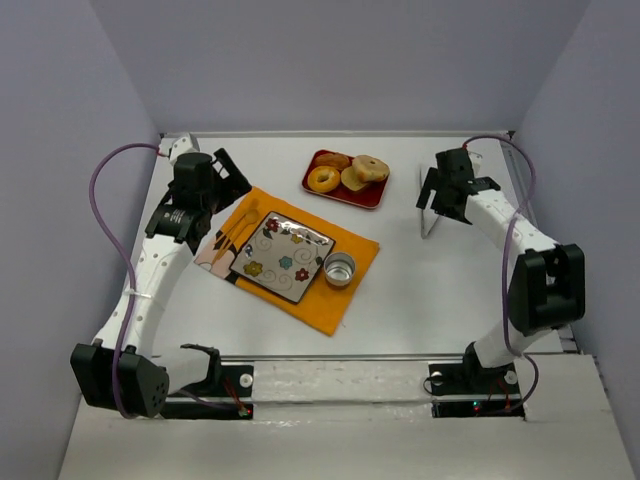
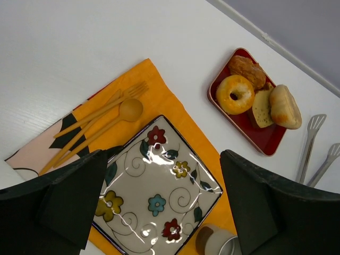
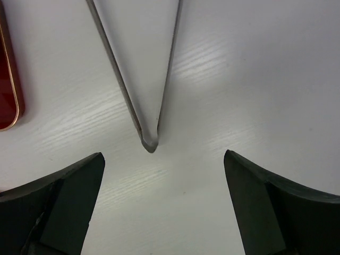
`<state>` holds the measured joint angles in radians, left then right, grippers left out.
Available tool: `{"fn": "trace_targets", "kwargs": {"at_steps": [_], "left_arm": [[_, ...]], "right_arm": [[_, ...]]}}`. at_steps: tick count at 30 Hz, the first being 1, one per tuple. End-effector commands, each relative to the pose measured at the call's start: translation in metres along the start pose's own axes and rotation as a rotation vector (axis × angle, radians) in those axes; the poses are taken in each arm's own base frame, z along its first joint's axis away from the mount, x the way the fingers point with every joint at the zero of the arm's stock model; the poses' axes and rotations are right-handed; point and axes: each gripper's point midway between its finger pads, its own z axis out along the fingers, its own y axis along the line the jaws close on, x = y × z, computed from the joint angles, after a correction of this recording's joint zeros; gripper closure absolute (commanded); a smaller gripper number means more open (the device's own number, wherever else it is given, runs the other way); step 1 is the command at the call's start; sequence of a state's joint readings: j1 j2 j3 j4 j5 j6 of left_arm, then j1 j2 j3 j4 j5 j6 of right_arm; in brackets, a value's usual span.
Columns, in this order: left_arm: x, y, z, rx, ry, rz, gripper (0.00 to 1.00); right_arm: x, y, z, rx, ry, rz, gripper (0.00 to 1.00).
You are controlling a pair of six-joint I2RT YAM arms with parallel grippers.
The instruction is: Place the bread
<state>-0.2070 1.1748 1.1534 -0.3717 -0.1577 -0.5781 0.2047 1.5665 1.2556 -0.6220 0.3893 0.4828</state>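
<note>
Approach step: with right gripper (image 3: 163, 159) wide open, empty, above tongs (image 3: 150, 141), lower and clamp; presumably fetch bread (image 1: 371, 167) next.

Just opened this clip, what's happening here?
Nothing is held yet. The bread sits in the red tray beside a donut. The right gripper is open over the hinge end of the tongs lying on the table; the left gripper is open off to the back left of the flowered plate.

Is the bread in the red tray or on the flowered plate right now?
In the red tray: the bread sits there with the donut, and the flowered plate is bare.
</note>
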Motion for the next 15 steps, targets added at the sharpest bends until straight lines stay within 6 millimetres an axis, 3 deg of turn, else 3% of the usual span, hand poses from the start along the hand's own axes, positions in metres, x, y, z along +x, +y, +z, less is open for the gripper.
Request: {"fn": "trace_targets", "kwargs": {"at_steps": [1, 3, 4, 5, 8, 12, 15], "left_arm": [[-0.010, -0.006, -0.007, 0.034, -0.035, 0.008, 0.01], [-0.011, -0.007, -0.006, 0.034, -0.039, 0.003, 0.01], [-0.012, -0.006, -0.006, 0.029, -0.044, -0.001, 0.01], [-0.013, -0.006, -0.005, 0.028, -0.048, -0.002, 0.01], [-0.017, -0.004, -0.006, 0.016, -0.073, -0.010, 0.01], [-0.017, -0.002, -0.004, 0.006, -0.082, -0.027, 0.01], [-0.012, 0.000, -0.001, 0.002, -0.071, -0.032, 0.01]], "right_arm": [[-0.027, 0.047, 0.029, -0.183, -0.077, -0.131, 0.00], [-0.028, 0.052, 0.048, -0.176, -0.055, -0.165, 0.00], [-0.015, 0.058, 0.067, -0.184, -0.008, -0.211, 0.00], [-0.023, 0.065, 0.071, -0.193, -0.015, -0.214, 0.00], [-0.014, 0.057, 0.096, -0.123, 0.025, -0.214, 0.00], [-0.005, 0.041, 0.105, -0.079, 0.052, -0.175, 0.00], [-0.005, 0.033, 0.100, -0.051, 0.040, -0.179, 0.00]]}}
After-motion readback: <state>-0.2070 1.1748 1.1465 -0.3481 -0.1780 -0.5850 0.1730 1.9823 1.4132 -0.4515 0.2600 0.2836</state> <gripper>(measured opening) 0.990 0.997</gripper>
